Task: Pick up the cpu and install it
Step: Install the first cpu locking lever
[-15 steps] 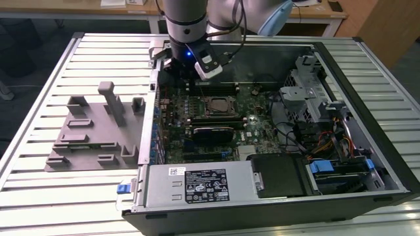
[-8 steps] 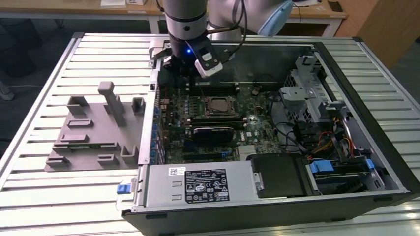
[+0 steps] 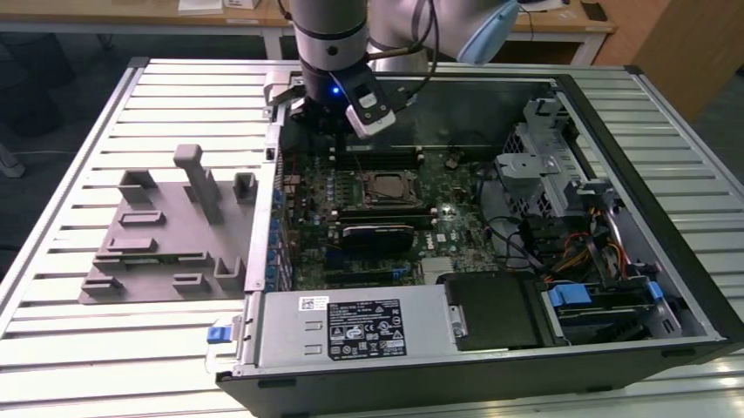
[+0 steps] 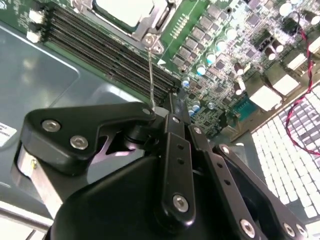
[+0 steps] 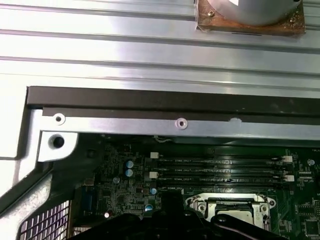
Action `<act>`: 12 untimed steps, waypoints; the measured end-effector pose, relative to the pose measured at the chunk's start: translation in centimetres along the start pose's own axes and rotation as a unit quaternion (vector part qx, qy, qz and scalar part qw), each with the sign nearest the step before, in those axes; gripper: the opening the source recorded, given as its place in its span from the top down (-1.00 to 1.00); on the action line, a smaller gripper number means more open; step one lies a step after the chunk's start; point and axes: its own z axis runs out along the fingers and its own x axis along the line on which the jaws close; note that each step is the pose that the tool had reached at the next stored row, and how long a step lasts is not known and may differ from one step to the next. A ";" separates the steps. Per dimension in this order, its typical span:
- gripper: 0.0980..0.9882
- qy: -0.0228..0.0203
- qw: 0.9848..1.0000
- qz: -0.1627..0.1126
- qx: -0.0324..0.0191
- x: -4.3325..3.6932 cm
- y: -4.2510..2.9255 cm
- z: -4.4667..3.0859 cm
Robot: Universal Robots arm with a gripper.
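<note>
Second wrist view: the cpu (image 4: pixel 122 9) is sliced by the picture's edge, only a pale corner showing inside the socket frame (image 4: pixel 150 22). The hand (image 4: pixel 172 150) blocks much of the motherboard (image 4: pixel 240 60), its black body running off the picture. First wrist view: that dark bulk covers part of the socket frame. Exterior view: the socket frame is too small to judge how the cpu sits.

Silvery metal cpu (image 4: pixel 120 9), matt grey plastic tray (image 3: pixel 163 261)

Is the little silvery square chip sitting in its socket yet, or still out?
In. The silvery-grey square chip lies within the metal-framed socket on the green board; whether it is latched, cannot tell.
</note>
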 end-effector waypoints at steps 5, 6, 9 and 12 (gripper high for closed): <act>0.98 0.000 1.000 0.000 0.001 -1.88 -0.05 0.08; 0.98 0.000 1.000 0.000 0.001 -2.26 -0.06 0.09; 0.98 0.000 1.000 0.000 0.005 -3.45 -0.09 0.15; 0.98 0.000 1.000 0.000 0.010 -4.33 -0.11 0.19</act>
